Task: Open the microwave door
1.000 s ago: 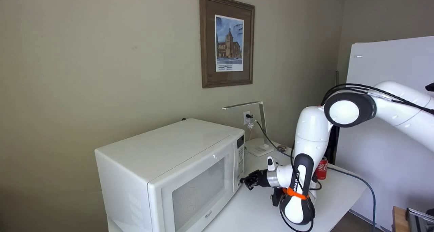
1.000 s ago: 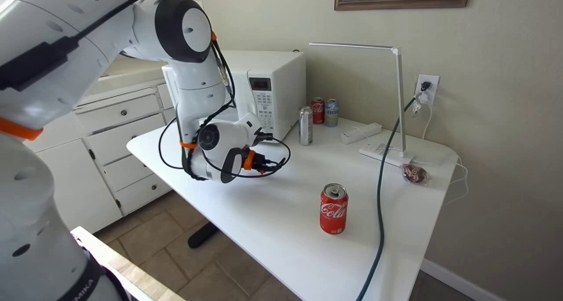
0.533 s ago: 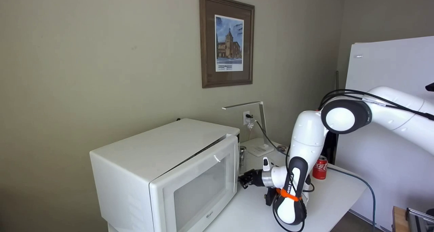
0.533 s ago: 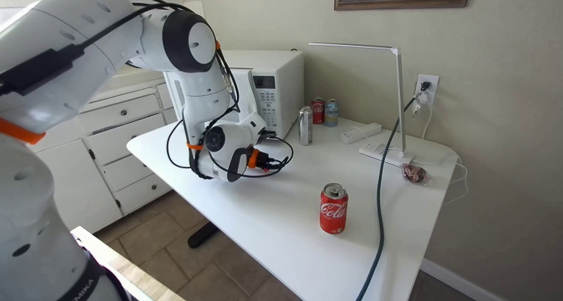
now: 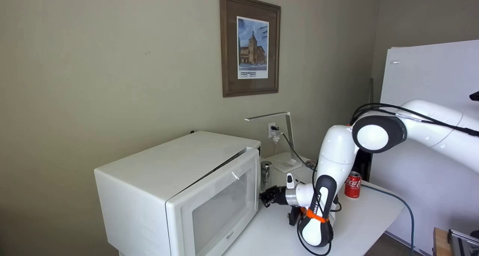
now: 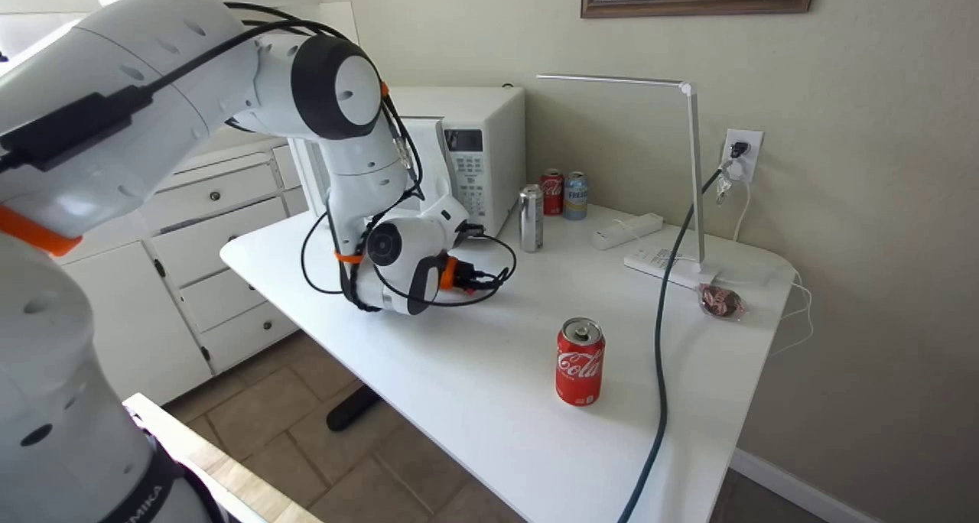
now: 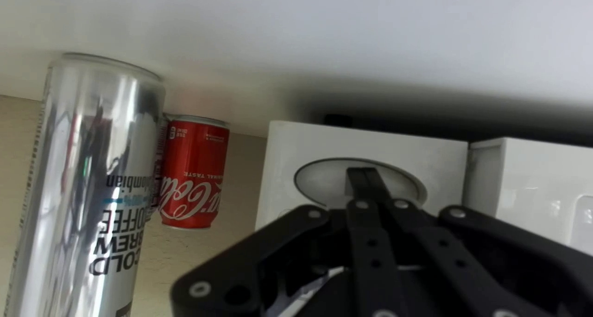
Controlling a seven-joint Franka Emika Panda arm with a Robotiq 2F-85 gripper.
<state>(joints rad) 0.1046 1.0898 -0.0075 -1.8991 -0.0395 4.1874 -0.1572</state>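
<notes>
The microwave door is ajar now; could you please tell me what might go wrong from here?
First, the microwave has shifted over the last second; if the closed fingers push on toward its oval button, it may slide further. Second, the microwave door is only slightly open, so a bump could shut it again. Third, the silver can stands upright beside the microwave, and a sideways swing might topple it.

In the wrist view, the tool point(image 7: 362, 178) has its black fingers point(image 7: 366, 229) pressed together side by side, tips meeting. In an exterior view, the white arm point(image 5: 438, 125) extends in from the right edge, bends at the elbow point(image 5: 374, 133) and slopes steeply down to a low wrist point(image 5: 317, 231); the tool points sideways, roughly level.
</notes>
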